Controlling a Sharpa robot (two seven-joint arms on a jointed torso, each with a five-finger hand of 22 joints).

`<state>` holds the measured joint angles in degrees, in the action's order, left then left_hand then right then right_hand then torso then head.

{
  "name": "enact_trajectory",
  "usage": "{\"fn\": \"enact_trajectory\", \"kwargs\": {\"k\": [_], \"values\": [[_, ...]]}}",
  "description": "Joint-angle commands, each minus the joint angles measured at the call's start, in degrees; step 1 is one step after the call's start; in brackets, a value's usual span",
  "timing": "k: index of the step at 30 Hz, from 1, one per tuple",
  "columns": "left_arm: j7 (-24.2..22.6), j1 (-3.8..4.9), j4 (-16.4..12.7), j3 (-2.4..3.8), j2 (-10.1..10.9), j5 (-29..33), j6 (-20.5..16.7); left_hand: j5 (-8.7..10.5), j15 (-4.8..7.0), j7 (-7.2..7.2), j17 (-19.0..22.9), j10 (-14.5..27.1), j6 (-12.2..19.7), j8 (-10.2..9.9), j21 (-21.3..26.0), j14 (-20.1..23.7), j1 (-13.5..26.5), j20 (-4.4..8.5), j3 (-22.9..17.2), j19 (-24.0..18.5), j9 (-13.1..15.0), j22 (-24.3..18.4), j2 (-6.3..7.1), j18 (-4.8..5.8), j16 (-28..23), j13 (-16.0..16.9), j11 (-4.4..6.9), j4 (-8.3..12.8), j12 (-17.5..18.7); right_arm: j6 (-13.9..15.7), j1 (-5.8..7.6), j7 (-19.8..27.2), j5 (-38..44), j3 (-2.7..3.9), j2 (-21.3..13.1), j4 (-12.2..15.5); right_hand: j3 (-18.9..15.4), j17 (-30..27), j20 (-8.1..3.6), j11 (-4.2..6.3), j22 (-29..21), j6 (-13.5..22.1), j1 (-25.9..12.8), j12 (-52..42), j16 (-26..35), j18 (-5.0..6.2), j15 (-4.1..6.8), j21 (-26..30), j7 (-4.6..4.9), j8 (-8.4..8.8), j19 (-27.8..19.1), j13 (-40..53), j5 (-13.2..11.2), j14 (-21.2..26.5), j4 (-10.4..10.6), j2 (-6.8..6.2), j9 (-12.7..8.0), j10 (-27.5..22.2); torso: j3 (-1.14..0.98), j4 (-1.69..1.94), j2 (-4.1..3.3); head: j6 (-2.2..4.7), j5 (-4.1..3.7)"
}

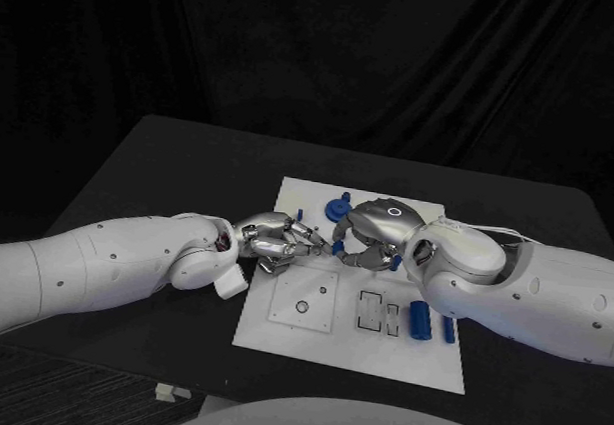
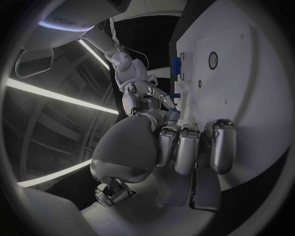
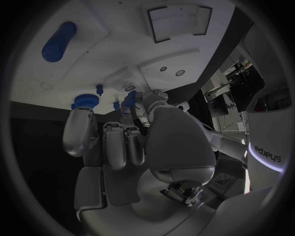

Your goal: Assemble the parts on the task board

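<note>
The white task board (image 1: pixel 313 318) lies mid-table. My left hand (image 1: pixel 279 238) and right hand (image 1: pixel 374 228) meet over its far left part. A small blue part (image 1: pixel 337 245) sits between their fingertips. In the right wrist view my left hand (image 3: pixel 149 104) pinches this blue part (image 3: pixel 128 99) just past my right hand's (image 3: pixel 120 142) curled fingers. A blue round part (image 1: pixel 340 207) stands at the board's far edge, and beside it a small peg (image 3: pixel 100 89). A blue cylinder (image 1: pixel 419 320) and a thinner blue pin (image 1: pixel 449 329) lie on the board's right side.
The board has a round recess (image 1: pixel 302 305) and rectangular slots (image 1: pixel 372 313) on its near half. Black table (image 1: pixel 166 170) surrounds the board on every side. Both white forearms lie low over the table to the left and right of the board.
</note>
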<state>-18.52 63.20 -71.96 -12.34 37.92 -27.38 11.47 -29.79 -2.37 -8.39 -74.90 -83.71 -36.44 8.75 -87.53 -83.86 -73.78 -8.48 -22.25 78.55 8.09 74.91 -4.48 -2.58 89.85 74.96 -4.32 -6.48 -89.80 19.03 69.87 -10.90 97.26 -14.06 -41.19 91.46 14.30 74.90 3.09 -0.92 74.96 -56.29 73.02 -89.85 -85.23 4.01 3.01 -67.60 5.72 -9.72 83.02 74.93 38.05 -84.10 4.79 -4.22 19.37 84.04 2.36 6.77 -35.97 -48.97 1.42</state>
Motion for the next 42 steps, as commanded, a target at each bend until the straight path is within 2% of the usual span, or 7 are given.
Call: {"fn": "enact_trajectory", "kwargs": {"k": [1, 19, 23, 37, 42], "values": [[-0.2, -0.15, -0.1, 0.03, -0.2, 0.1, 0.2, 0.15, 0.17, -0.02, -15.1, -6.3, 0.5, -0.4, 0.3, -6.1, 0.5, 0.04, -0.4, -0.5, 0.0, 7.3, -0.02, 0.2, 0.2, 15.0, 0.09, 0.0, -0.2, -0.2, -0.06, 0.1, 0.3, 0.06, 0.2, 0.1, 0.2, 10.6, -0.24, 0.53, 9.4, -0.8, 0.3, -0.1, 0.2, 0.33, 0.38, 0.2, -0.6, -0.41, 0.1, 15.1, -0.3, -4.8, -0.1, 0.13, 0.1, 6.0, 0.01, -0.04, -0.02, 0.05, -0.08], [0.4, -0.19, 0.1, 0.03, -0.5, 0.1, 0.3, 0.22, 0.14, -0.07, -15.1, -6.3, 0.6, -0.5, 0.5, -6.1, 0.7, 0.02, -0.5, -0.9, 0.0, 7.1, 0.04, 0.12, 0.2, 15.0, 0.06, 0.0, -0.2, -0.7, -0.06, 0.0, 0.3, 0.06, 0.6, 0.2, 0.4, 10.3, -0.28, 0.59, 9.3, -1.0, 0.4, -0.1, 0.5, 0.39, 0.43, 0.4, -0.65, -0.47, 0.0, 15.1, -0.5, -4.7, -0.3, 0.14, 0.2, 6.0, -0.01, 0.01, 0.0, 0.27, -0.02], [0.5, -0.19, 0.2, 0.03, -0.5, 0.1, 0.4, 0.25, 0.13, -0.09, -15.1, -6.3, 0.6, -0.5, 0.5, -6.1, 0.7, 0.02, -0.6, -1.1, 0.0, 7.0, 0.05, 0.08, 0.2, 15.0, 0.05, 0.0, -0.2, -1.0, -0.06, -0.1, 0.3, 0.06, 0.6, 0.2, 0.4, 10.2, -0.29, 0.62, 9.2, -1.0, 0.5, -0.1, 0.6, 0.43, 0.45, 0.7, -0.68, -0.49, -0.1, 15.1, -0.6, -4.7, -0.4, 0.16, 0.2, 6.0, 0.03, -0.01, 0.02, 0.14, -0.04], [0.8, -0.25, 0.4, 0.03, -0.6, 0.1, 0.6, 0.3, 0.09, -0.13, -15.1, -6.3, 0.6, -0.5, 0.6, -6.1, 0.8, 0.0, -0.7, -1.6, 0.0, 6.7, 0.04, 0.01, 0.2, 15.0, 0.01, 0.0, -0.2, -1.3, -0.05, -0.2, 0.3, 0.06, 0.6, 0.1, 0.6, 9.9, -0.34, 0.66, 9.2, -1.1, 0.5, -0.1, 0.9, 0.45, 0.51, 0.8, -0.72, -0.58, -0.1, 15.1, -1.0, -4.6, -0.5, 0.2, 0.4, 6.0, -0.07, 0.0, 0.0, -0.03, 0.1], [0.9, -0.28, 0.4, 0.03, -0.6, 0.1, 0.8, 0.31, 0.08, -0.14, -15.1, -6.3, 0.6, -0.5, 0.7, -6.1, 0.9, -0.01, -0.7, -1.7, 0.0, 6.7, 0.03, -0.01, 0.2, 15.0, 0.0, 0.0, -0.2, -1.2, -0.05, -0.2, 0.3, 0.06, 0.7, 0.0, 0.6, 9.9, -0.35, 0.69, 9.2, -1.2, 0.5, -0.1, 0.9, 0.46, 0.52, 0.8, -0.75, -0.61, -0.1, 15.1, -1.1, -4.6, -0.6, 0.23, 0.4, 6.0, -0.02, -0.07, 0.02, -0.04, 0.08]]}}
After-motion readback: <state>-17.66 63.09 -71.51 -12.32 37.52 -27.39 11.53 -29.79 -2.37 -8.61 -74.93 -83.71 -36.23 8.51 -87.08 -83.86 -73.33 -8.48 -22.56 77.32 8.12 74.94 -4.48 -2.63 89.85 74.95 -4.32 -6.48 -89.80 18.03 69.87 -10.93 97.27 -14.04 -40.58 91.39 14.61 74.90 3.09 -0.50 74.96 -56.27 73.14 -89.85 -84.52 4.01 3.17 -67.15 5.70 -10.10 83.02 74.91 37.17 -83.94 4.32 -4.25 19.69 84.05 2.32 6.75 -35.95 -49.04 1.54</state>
